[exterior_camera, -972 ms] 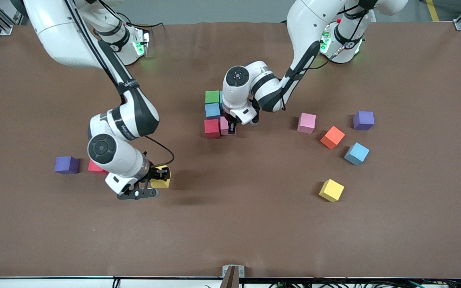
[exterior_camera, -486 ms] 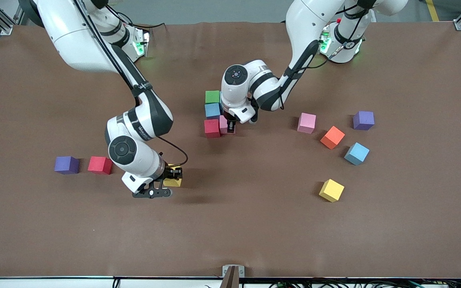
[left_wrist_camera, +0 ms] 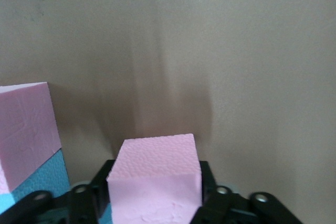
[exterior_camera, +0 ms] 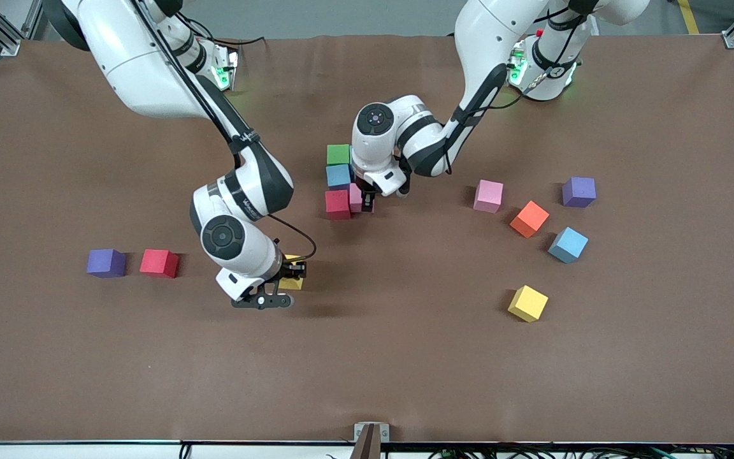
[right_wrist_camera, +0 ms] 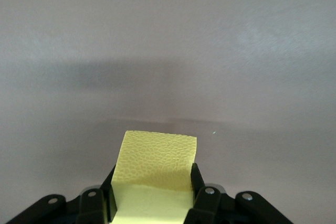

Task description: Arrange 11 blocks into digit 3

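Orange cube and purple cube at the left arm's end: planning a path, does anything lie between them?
No. The front view shows only bare table between the orange cube and the purple cube.

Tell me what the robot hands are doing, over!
Right gripper shut on yellow block, in the air. Left gripper around pink block beside red block. Nothing in the way.

Pink block between my left gripper's fingers

From the left wrist camera I see a pink block sitting between the black fingers of my left gripper, over the brown table. Just beside it stands a second pink block, with a light blue block directly against it.
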